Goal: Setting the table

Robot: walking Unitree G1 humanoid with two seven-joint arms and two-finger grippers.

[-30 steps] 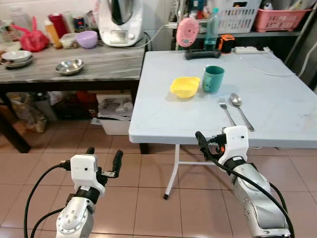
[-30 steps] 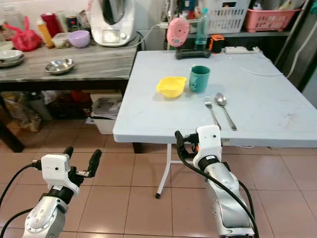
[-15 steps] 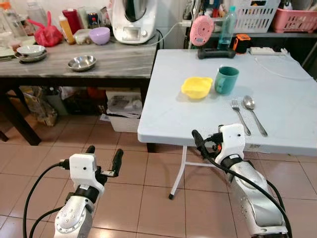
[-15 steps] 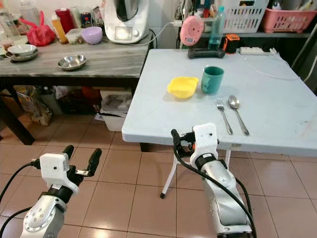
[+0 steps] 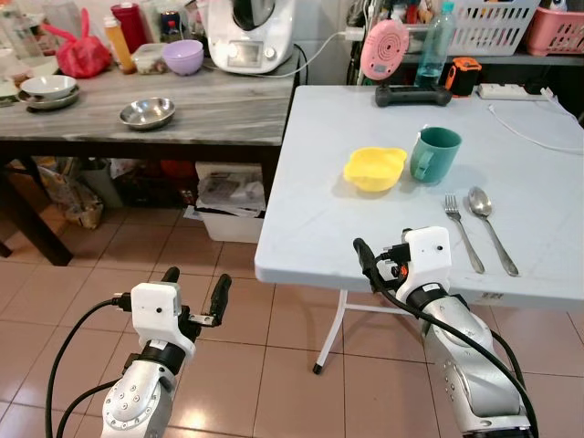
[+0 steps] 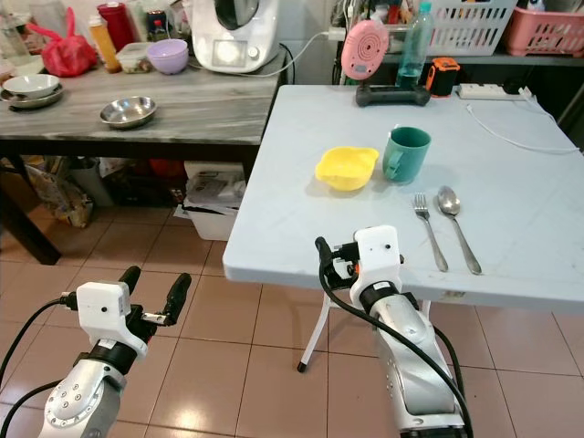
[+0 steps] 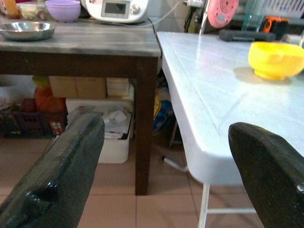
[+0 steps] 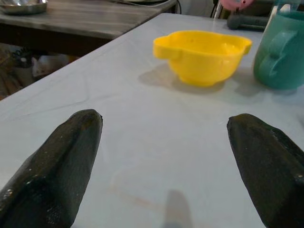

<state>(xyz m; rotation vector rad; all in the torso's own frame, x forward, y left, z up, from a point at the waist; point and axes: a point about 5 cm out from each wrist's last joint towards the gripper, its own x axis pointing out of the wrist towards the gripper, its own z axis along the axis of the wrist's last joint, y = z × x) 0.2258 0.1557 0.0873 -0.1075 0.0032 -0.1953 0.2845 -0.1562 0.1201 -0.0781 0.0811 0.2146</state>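
No legible writing: yellow bowl (image 5: 374,169), green mug (image 5: 434,154).

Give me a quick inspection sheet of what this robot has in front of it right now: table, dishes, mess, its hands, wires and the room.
Surface: white folding table, top mostly bare.
Job's things: yellow bowl beside green mug, both upright; fork and spoon lying side by side to the robot's right of them.
Clutter: pink round gadget, black controller, power strip at the table's far edge.
Grippers: left gripper open, over the floor at about table height; right gripper open, over the table's near edge, empty.
Cables: white cable across the far right of the table.
Surroundings: grey side table with steel bowl, purple bowl, kitchen machine; tiled floor.
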